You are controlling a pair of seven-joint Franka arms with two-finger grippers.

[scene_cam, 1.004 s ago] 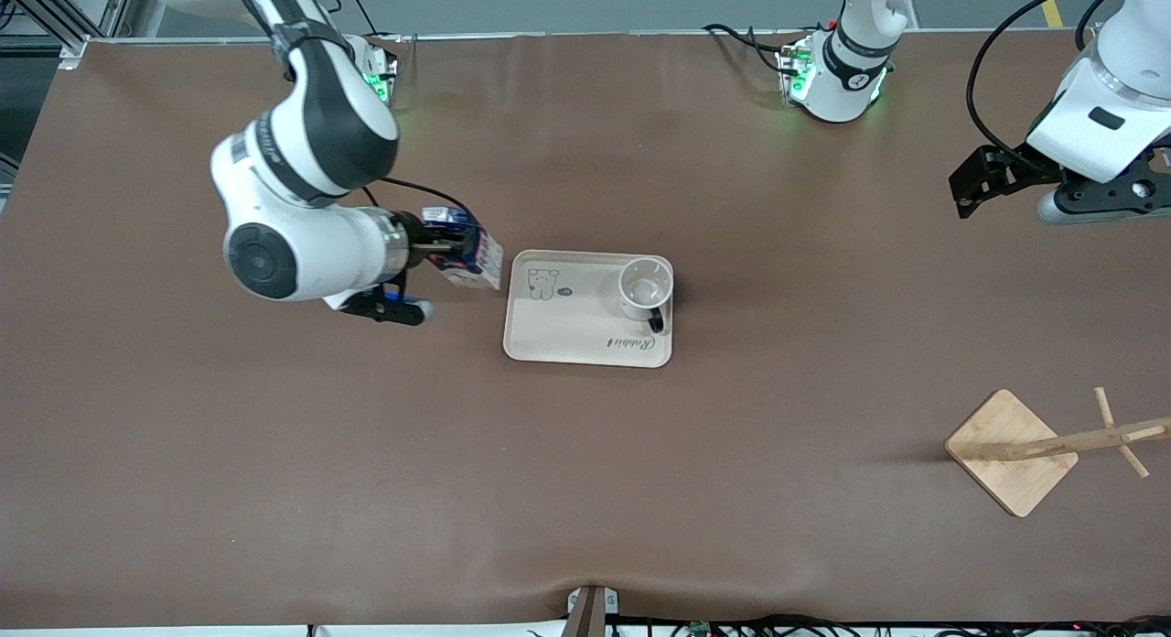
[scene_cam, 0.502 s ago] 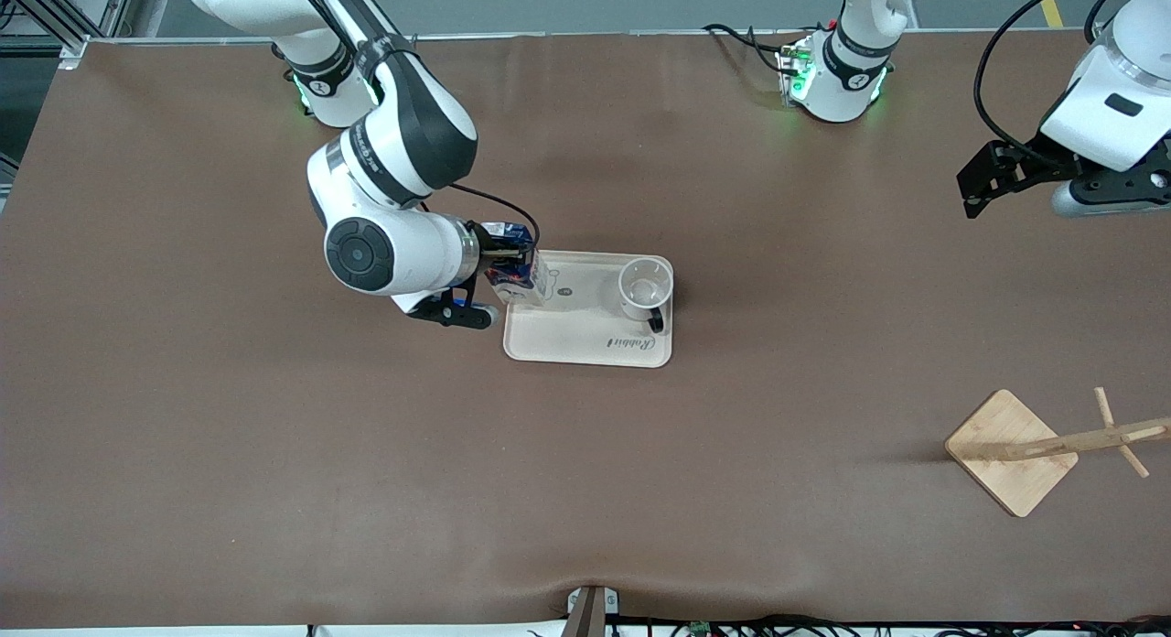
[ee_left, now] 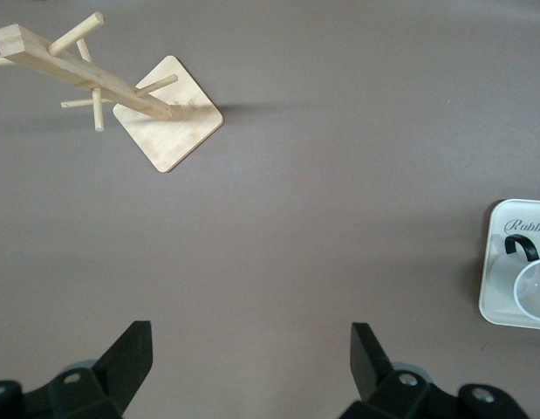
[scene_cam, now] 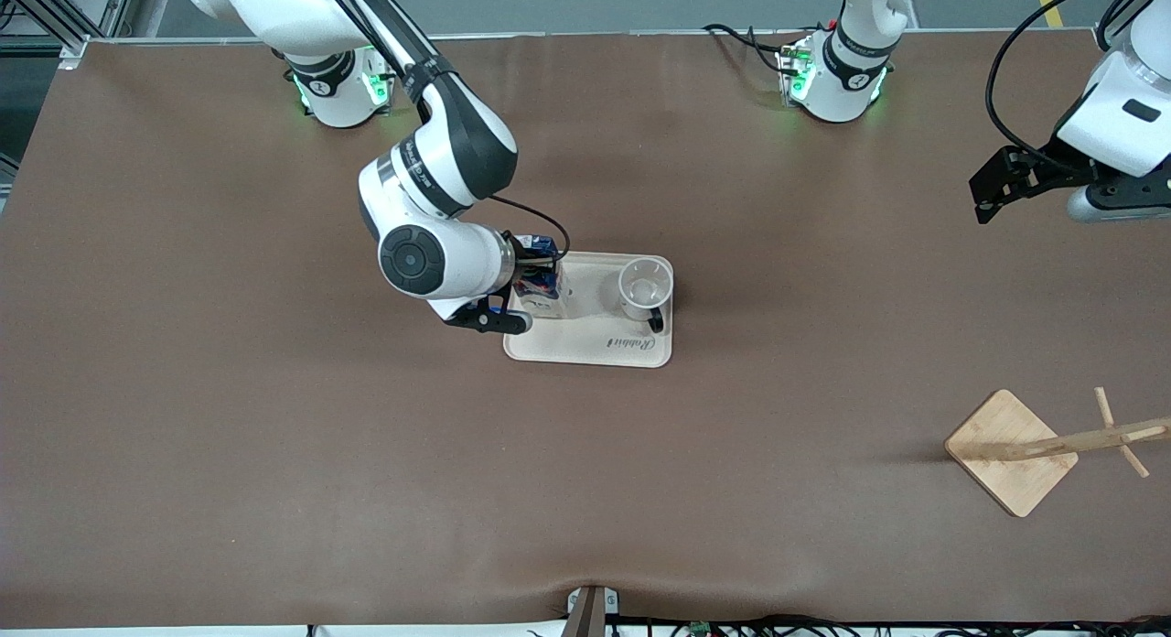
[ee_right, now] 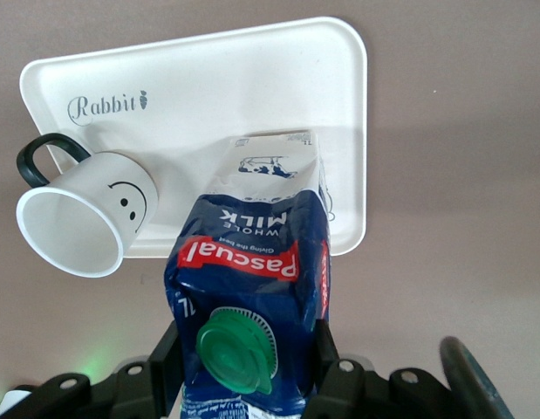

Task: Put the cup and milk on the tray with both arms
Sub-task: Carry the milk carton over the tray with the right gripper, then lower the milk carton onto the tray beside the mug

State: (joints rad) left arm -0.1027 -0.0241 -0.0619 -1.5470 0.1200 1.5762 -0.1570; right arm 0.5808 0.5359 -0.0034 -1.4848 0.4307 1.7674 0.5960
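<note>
Clamped on the milk [ee_right: 252,288] near its blue top, our right gripper [scene_cam: 533,277] holds the carton over the tray [scene_cam: 585,349], at the end toward the right arm. The cup [scene_cam: 644,290] already stands on the tray. We judge lowering and release come next. Our left gripper [ee_left: 248,367] waits, jaws spread wide and empty.
</note>
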